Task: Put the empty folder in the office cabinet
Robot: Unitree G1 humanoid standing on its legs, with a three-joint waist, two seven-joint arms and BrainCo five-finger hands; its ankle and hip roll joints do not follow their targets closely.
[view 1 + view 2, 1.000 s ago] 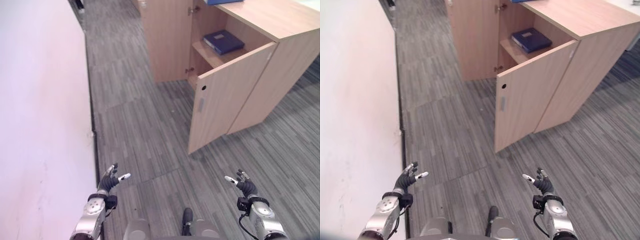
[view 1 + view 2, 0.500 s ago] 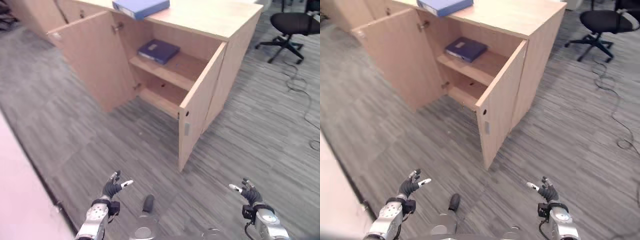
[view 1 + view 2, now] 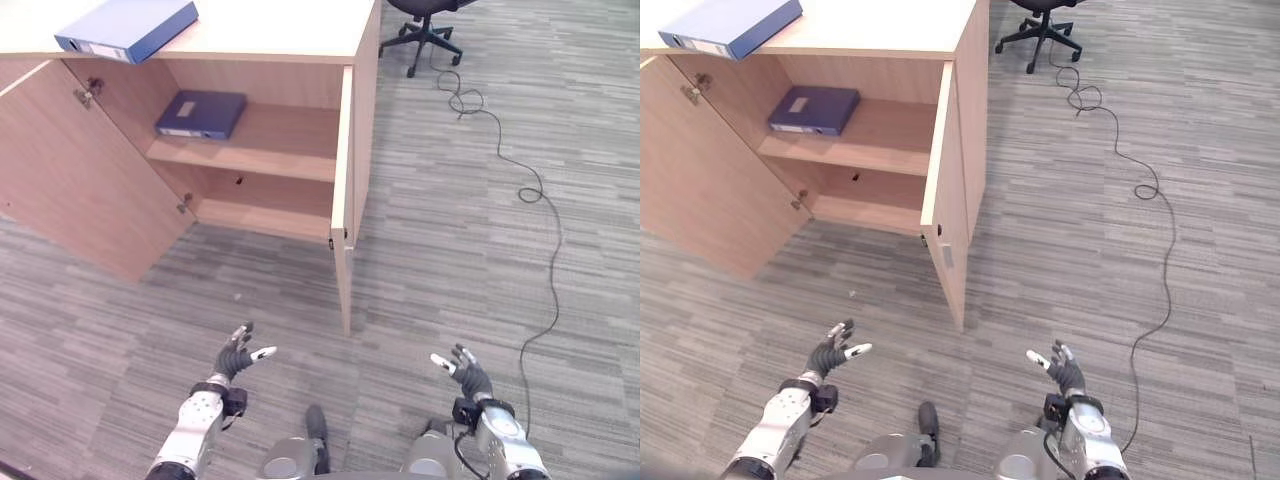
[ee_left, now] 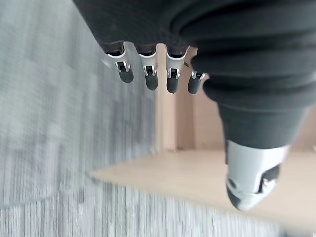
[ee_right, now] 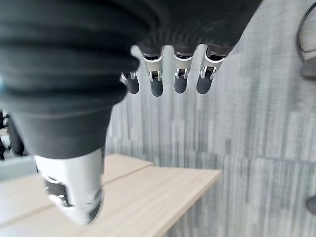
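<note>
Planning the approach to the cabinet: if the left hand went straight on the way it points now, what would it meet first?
Probably the open cabinet. The left hand, open and holding nothing, points down and forward over bare carpet toward it; the right door's edge looks nearest that line, but depth is unclear.

Both arms reach forward low in front of the robot, well apart from each other. The left hand (image 3: 238,356) is held up with its fingers loose and spread, and its thumb sticks out to the side. The right hand (image 3: 468,373) looks the same, fingers relaxed and thumb apart. Neither hand holds or touches anything.
</note>
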